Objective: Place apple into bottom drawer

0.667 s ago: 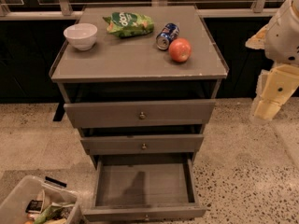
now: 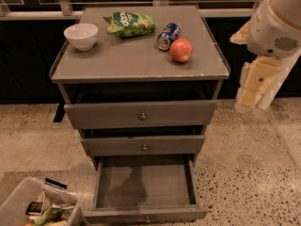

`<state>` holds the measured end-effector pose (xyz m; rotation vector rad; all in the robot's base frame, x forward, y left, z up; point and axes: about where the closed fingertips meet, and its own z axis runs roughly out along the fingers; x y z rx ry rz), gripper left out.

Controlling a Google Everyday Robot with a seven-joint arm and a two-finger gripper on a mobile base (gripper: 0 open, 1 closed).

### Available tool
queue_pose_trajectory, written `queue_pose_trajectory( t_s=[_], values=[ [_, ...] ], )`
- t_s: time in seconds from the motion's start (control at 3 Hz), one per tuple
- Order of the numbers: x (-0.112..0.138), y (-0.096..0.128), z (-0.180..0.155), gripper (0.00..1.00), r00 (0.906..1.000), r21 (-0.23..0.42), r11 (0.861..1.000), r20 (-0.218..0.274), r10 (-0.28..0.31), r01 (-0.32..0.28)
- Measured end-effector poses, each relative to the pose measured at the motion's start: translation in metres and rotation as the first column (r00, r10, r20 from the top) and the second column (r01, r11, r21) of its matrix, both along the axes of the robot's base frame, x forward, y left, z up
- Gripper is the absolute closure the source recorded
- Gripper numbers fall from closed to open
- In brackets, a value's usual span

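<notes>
The red-orange apple (image 2: 181,50) sits on the right part of the grey cabinet top (image 2: 127,62), just in front of the blue soda can (image 2: 168,36) lying on its side. The bottom drawer (image 2: 146,185) is pulled out, with a plain grey inside and nothing in it. The two upper drawers (image 2: 141,116) are closed. My gripper (image 2: 254,86), cream-coloured, hangs down from the arm off the cabinet's right side, higher than the cabinet top and well to the right of the apple. It holds nothing that I can see.
A white bowl (image 2: 81,36) and a green snack bag (image 2: 130,23) lie at the back of the cabinet top. A clear plastic bin (image 2: 33,208) with several items stands on the speckled floor at the lower left. A dark counter runs behind.
My arm and gripper have moved a little to the left, closer to the cabinet's right side. The apple, the can and the drawers have not moved.
</notes>
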<state>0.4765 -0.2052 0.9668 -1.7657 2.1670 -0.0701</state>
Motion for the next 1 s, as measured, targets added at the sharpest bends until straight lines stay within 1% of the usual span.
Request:
queue_pose_trajectory(
  t_s=[0.33,0.67,1.0],
  values=[
    [0.059,0.024,-0.026,0.00,0.9979,0.041,0.997,0.032,0.057,-0.058],
    [0.126,0.052,-0.040,0.00,0.9948,0.077,0.994,0.070,0.073,-0.079],
    [0.194,0.084,-0.031,0.00,0.9888,0.115,0.991,0.137,0.058,-0.074]
  ],
)
